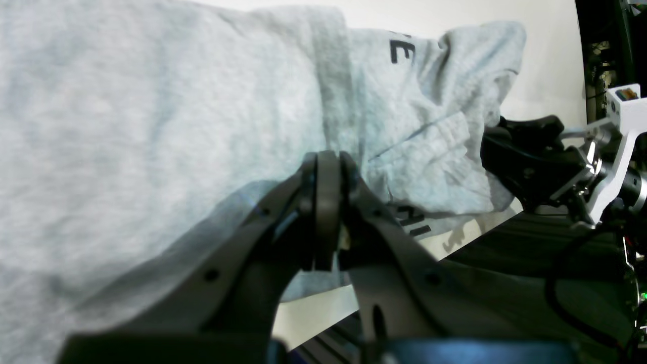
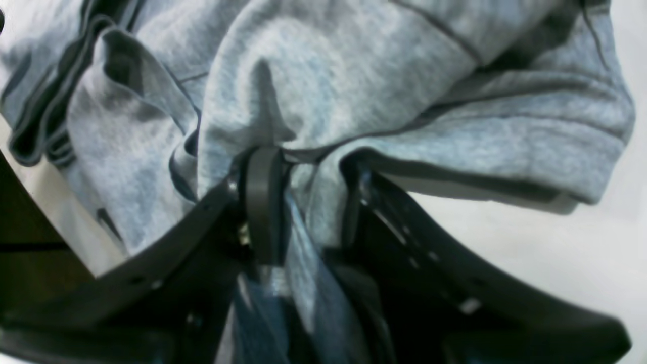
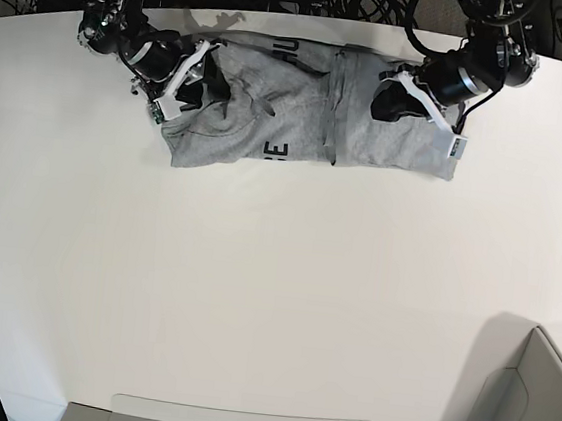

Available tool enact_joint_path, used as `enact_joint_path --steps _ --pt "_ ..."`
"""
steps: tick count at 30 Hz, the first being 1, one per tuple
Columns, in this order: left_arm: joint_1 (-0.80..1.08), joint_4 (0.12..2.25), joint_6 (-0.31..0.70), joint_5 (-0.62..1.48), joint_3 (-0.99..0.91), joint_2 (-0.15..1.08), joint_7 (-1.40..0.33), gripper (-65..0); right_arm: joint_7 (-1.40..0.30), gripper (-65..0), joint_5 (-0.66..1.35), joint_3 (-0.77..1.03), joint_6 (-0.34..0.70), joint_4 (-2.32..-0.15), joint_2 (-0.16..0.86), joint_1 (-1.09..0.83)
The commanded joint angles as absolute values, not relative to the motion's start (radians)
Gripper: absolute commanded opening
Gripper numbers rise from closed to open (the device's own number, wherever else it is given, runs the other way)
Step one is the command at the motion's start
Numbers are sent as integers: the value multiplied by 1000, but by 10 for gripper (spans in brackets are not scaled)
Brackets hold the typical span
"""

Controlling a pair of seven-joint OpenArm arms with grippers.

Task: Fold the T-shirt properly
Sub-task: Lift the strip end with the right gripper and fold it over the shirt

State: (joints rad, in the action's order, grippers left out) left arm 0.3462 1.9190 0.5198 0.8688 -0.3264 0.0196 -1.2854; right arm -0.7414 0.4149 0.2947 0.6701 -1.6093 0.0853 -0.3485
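At the far edge of the table: we found the T-shirt spread as a long crumpled band between the two arms, near the table's rim.
Fabric: we saw soft heather-grey knit with a fine fleck, the black block lettering showing only in scraps along its folds.
Shape: we noted a flat smooth panel on the left-wrist side and bunched, rounded folds with dark seams on the right-wrist side.
Left gripper: we saw its matte black curved fingers drawn together at the tips over the cloth's edge; we could not tell whether any fabric lay between them.
Right gripper: we saw its black fingers parted around a pleat of the T-shirt, cloth running down between them.
Table: we saw a smooth, white, matte surface.
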Motion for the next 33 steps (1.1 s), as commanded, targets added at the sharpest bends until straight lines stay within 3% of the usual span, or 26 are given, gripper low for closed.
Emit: enact_joint_path --steps 1,4,7,8,17,25,33 --pt "344 1934 524 895 -325 24 -1277 -650 -727 -459 397 269 639 -1616 87 -348" --pt "344 1934 524 895 -328 24 -1277 -650 -713 -498 346 208 581 -1616 90 -349" --pt "348 1934 524 895 -329 24 -1277 -650 -714 -639 338 203 567 -1612 85 -341" --pt "357 1934 524 895 -329 24 -1277 -650 -713 -650 338 203 565 -1606 84 -337" --pt "364 1939 526 897 -331 24 -1279 -650 -725 -650 332 351 564 -1529 94 -240" --pt "386 1940 526 897 -331 24 -1279 -650 -769 -650 337 562 564 -1477 214 -142" --pt "387 1940 526 897 -354 35 -1283 -650 -771 -650 331 615 564 -1595 257 -139"
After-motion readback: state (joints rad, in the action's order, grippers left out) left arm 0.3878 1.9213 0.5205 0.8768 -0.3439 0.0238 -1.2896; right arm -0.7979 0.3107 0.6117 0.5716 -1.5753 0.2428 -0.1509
